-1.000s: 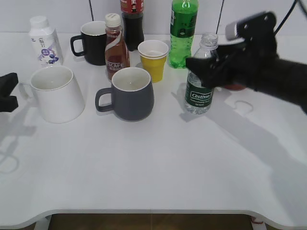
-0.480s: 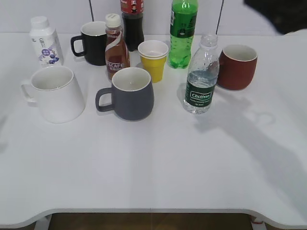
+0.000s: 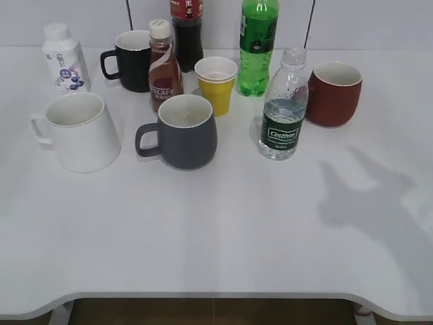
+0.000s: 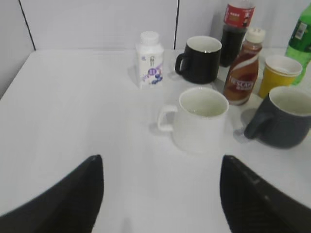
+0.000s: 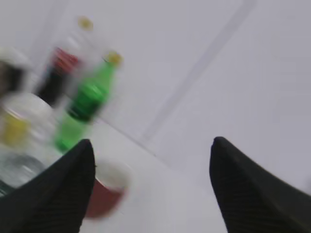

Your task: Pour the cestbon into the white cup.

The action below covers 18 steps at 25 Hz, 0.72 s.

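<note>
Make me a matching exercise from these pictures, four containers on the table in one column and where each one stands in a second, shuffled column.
Things:
1. clear ribbed Cestbon water bottle
2. large white ceramic mug
3. yellow paper cup
4. small white milk bottle

Places:
A. far left, at the back
B. just left of the dark red mug
C. between the brown Nescafe bottle and the bright green soda bottle
D. front left, handle pointing left

Pairs: 1-B, 2-D, 3-C, 4-A
</note>
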Each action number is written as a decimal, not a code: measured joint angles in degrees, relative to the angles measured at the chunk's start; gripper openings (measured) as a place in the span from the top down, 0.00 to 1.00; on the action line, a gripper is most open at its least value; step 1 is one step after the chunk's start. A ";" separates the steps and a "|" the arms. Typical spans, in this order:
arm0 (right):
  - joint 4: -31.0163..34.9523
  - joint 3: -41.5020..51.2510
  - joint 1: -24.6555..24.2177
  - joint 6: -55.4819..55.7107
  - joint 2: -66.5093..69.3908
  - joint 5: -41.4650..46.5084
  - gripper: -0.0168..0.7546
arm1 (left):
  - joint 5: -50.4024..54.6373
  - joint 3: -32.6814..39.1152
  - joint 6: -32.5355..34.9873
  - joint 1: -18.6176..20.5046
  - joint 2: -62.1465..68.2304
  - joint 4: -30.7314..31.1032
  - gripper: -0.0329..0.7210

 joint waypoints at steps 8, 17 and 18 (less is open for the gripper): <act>46.67 7.82 0.00 -41.71 -4.44 25.12 0.28 | 11.80 -0.05 0.05 0.00 -3.41 3.29 0.22; 97.48 -2.38 0.00 -72.11 -11.69 55.80 0.30 | 17.62 -0.05 0.42 0.18 -4.77 4.66 0.22; 98.88 -2.58 0.00 -72.43 -13.31 59.35 0.30 | 18.09 0.01 0.42 0.18 -5.49 4.52 0.22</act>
